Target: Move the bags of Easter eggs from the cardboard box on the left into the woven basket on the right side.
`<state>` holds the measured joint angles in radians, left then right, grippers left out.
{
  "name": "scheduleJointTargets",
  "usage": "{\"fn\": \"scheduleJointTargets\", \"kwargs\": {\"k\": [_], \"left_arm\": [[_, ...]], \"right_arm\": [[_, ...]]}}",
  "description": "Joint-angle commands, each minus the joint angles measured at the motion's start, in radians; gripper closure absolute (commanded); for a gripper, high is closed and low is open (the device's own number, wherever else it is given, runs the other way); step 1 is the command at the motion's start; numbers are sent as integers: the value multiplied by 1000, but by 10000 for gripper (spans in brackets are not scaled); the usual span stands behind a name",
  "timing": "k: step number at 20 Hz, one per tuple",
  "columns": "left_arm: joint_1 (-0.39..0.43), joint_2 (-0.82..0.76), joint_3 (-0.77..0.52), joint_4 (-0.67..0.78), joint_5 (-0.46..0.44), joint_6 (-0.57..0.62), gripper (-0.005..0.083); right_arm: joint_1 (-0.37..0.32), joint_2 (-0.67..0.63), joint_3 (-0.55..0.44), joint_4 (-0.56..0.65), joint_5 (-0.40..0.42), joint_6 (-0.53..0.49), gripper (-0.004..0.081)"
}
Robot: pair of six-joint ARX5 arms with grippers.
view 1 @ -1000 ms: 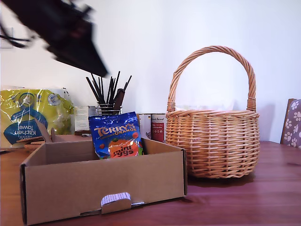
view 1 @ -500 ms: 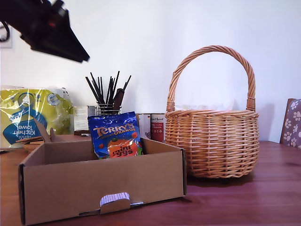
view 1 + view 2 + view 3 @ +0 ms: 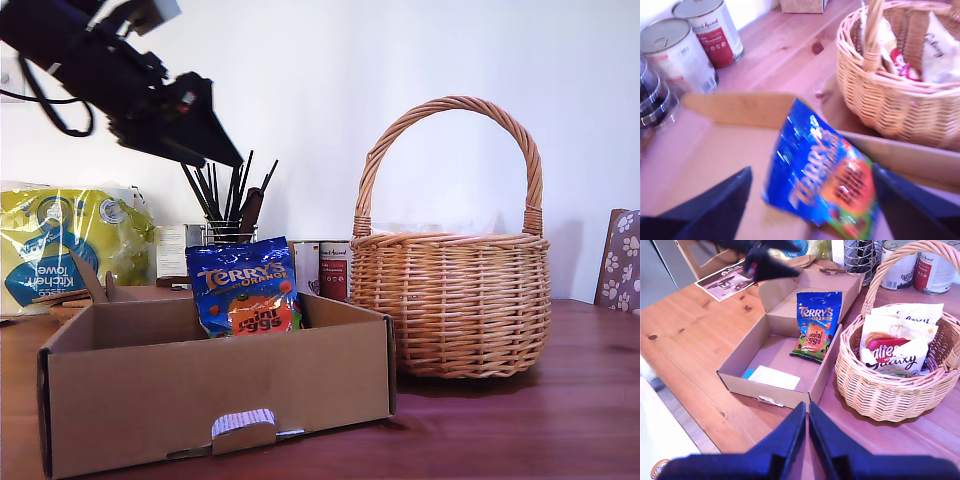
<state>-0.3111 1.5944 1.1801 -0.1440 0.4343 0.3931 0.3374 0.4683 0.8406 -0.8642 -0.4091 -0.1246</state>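
Observation:
The blue Terry's bag [image 3: 245,286] stands upright against the back wall of the cardboard box [image 3: 215,400]. My first gripper [image 3: 811,172] hangs open above that blue bag [image 3: 825,180], one finger on each side, not touching it. In the exterior view it [image 3: 225,155] sits above the box at the upper left. The Maltesers bag [image 3: 887,349] and the white-green bag [image 3: 905,315] lie inside the woven basket [image 3: 880,390]. My second gripper [image 3: 807,415] is shut on nothing, high over the table's near side; the exterior view does not show it.
Behind the box are a yellow-green kitchen towel pack [image 3: 60,250], a wire holder of black sticks [image 3: 225,200] and two tins [image 3: 325,268]. A white slip [image 3: 775,377] lies on the box floor. A paw-print chair back [image 3: 622,260] is at the exterior view's right edge.
In the exterior view the first arm swung up toward the left, then came down and to the right, so its gripper now hangs over the box. Bag, box and basket have stayed put.

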Motion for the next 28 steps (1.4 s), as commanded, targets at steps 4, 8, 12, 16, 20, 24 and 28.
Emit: {"fn": "scheduleJointTargets", "kwargs": {"k": [4,8,12,16,20,24,28], "left_arm": [[17,195,154,-143,68,39,-18],[21,294,221,-226,85,92,-17],[3,315,221,-357,128,147,-16],[-47,315,221,-430,212,162,-7],[-111,315,221,-478,212,158,-7],[-169,322,220,-545,102,158,-7],[-187,374,220,-525,0,160,-7]], "right_arm": [[3,-1,-7,7,1,5,782],[3,-1,-7,6,2,5,782],[3,-1,-7,6,1,5,782],[3,-1,-7,6,1,5,782],[3,-1,-7,6,2,5,782],[3,-1,-7,6,1,4,782],[2,-1,-7,7,2,4,782]]}}
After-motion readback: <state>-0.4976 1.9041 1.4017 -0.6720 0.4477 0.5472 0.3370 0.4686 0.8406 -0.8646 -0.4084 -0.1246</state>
